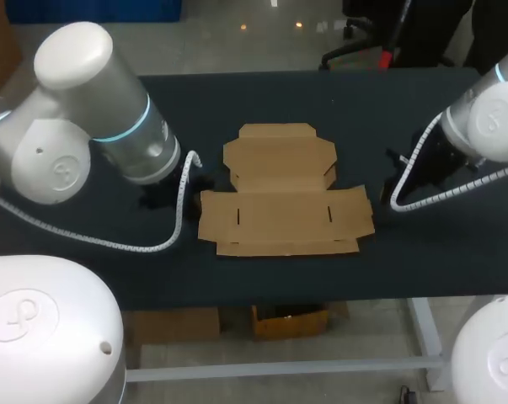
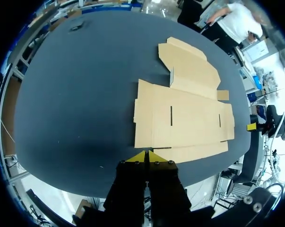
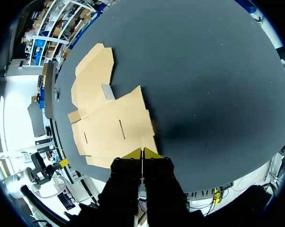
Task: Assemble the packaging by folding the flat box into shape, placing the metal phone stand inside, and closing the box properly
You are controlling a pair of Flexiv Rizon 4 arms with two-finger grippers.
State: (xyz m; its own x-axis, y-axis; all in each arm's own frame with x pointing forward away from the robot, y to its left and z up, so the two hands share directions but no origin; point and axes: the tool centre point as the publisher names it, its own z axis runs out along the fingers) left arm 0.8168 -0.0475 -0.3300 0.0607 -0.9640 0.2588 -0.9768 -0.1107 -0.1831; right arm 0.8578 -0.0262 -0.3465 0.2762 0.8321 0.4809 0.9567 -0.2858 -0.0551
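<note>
Tabletop (image 1: 363, 101), dark, carries a flat cardboard box (image 1: 283, 198) at its middle, unfolded with its flaps spread. Left arm (image 1: 102, 118) hangs over the tabletop beside one end of the box, and the right arm (image 1: 489, 118) beside the other end. Left hand (image 2: 146, 157) is closed, yellow tips together, empty, near the box's edge. Right hand (image 3: 142, 153) is likewise closed and empty, near the opposite edge. Small side flap of the box stands up where two panels meet.
</note>
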